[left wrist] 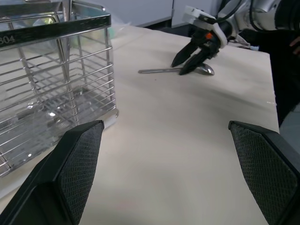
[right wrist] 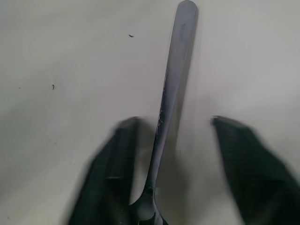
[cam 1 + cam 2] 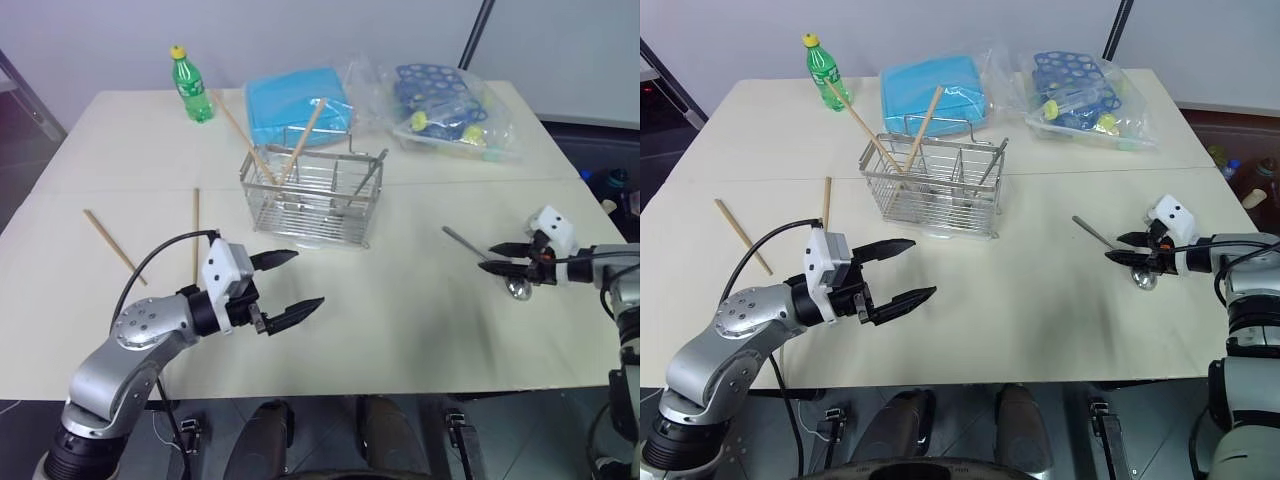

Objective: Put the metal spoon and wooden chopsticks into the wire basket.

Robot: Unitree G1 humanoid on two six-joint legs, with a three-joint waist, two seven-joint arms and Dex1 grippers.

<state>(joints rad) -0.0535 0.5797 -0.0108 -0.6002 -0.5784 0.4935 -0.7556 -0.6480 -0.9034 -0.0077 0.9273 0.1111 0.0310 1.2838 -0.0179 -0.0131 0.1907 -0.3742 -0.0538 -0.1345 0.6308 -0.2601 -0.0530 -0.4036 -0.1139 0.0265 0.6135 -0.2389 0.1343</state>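
Note:
The metal spoon [image 3: 480,258] lies on the table at the right, bowl nearest me. My right gripper [image 3: 493,258] is low over it, open, with its fingers [image 2: 112,159] on either side of the handle [image 2: 174,70] and a gap showing on both sides. The wire basket [image 3: 310,192] stands mid-table. Two wooden chopsticks [image 3: 243,132] lean inside it. Two others lie flat on the table to its left, one [image 3: 113,245] slanted and one [image 3: 196,235] straight. My left gripper [image 3: 288,284] hovers open and empty in front of the basket.
A green bottle [image 3: 190,85] stands at the back left. A blue plastic box [image 3: 295,100] and a clear bag of blue items [image 3: 448,108] sit behind the basket. The table's front edge [image 3: 400,388] runs just below both grippers.

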